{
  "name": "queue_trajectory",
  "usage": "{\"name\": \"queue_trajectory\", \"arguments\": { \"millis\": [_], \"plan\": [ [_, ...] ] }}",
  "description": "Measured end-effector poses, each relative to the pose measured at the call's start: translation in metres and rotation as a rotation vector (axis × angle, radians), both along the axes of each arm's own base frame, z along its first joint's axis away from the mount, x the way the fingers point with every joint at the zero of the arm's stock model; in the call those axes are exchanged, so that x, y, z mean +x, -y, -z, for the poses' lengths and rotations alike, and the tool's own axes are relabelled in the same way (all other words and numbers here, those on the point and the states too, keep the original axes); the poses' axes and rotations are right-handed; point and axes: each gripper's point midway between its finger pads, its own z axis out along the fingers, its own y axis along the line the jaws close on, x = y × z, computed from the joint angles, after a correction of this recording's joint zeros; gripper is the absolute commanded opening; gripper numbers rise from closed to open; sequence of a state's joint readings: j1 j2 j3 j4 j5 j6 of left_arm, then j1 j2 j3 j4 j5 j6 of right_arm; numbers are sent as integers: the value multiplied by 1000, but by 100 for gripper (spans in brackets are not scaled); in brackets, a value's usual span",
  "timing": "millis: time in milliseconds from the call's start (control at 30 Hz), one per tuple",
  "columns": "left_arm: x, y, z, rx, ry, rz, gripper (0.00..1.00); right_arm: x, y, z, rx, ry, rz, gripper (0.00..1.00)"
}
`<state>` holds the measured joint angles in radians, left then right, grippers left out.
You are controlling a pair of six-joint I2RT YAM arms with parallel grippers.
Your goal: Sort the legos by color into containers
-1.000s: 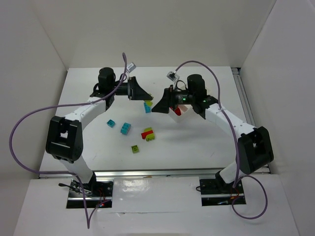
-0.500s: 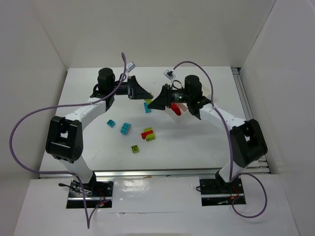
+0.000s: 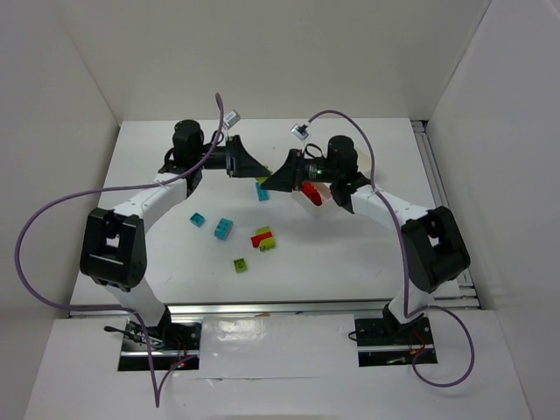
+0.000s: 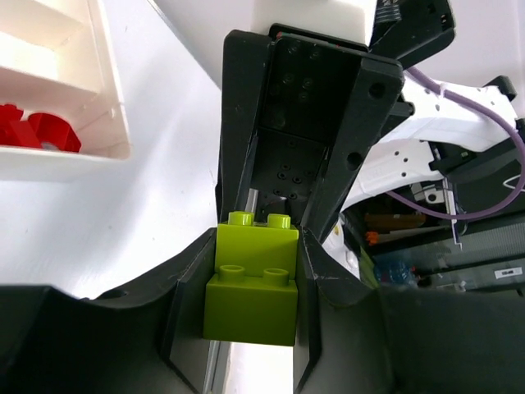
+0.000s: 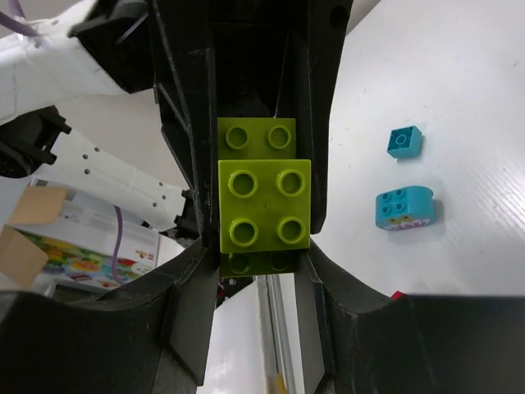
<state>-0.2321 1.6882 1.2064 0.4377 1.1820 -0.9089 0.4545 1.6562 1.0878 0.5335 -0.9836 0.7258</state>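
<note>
A lime green lego (image 4: 253,283), two stacked pieces, hangs in the air between both grippers. My left gripper (image 4: 254,246) is shut on its near half. My right gripper (image 5: 262,254) faces it nose to nose and is shut on the same green lego (image 5: 264,205). In the top view the left gripper (image 3: 254,166) and the right gripper (image 3: 278,182) meet above the table's far middle, hiding the brick. The white tray (image 4: 111,98) holds red legos (image 4: 37,135) in one compartment. The right arm covers most of the tray in the top view.
Loose legos lie on the table: a cyan one (image 3: 262,190) under the grippers, two cyan ones (image 3: 198,220) (image 3: 224,228), a red and green pair (image 3: 262,238), and a green one (image 3: 240,263). White walls enclose the table on three sides.
My right arm has swung left, away from the tray, to meet the left gripper. Its jaws have shut on the green lego. The left arm has stayed in place.
</note>
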Motion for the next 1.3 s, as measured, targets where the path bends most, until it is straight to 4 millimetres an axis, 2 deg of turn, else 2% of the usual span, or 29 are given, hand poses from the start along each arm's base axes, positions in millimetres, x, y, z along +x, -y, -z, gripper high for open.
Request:
{"name": "queue_trajectory", "arguments": {
  "millis": [100, 133, 300, 433, 667, 833, 1033, 1300],
  "plan": [
    [1, -1, 2, 28, 4, -2, 72, -1, 0, 4, -5, -6, 2, 10],
    [2, -1, 1, 39, 14, -3, 75, -1, 0, 6, -9, -9, 1, 9],
    [6, -3, -6, 75, 56, -17, 77, -2, 3, 17, -48, -13, 6, 9],
    [6, -8, -2, 95, 49, -39, 75, -2, 7, 20, -77, -1, 22, 9],
    [4, -27, 5, 95, 27, -88, 77, 0, 22, 12, -102, 23, 67, 9],
    [-2, -26, 7, 74, 8, -51, 82, 1, 25, 10, -103, 31, 72, 9],
    [-8, -24, 6, 28, 13, -6, 82, -1, 25, 10, -101, 29, 61, 9],
    [-9, -17, 12, 10, -6, 33, 77, -5, 25, 9, -97, 29, 40, 9]
  ]
}}
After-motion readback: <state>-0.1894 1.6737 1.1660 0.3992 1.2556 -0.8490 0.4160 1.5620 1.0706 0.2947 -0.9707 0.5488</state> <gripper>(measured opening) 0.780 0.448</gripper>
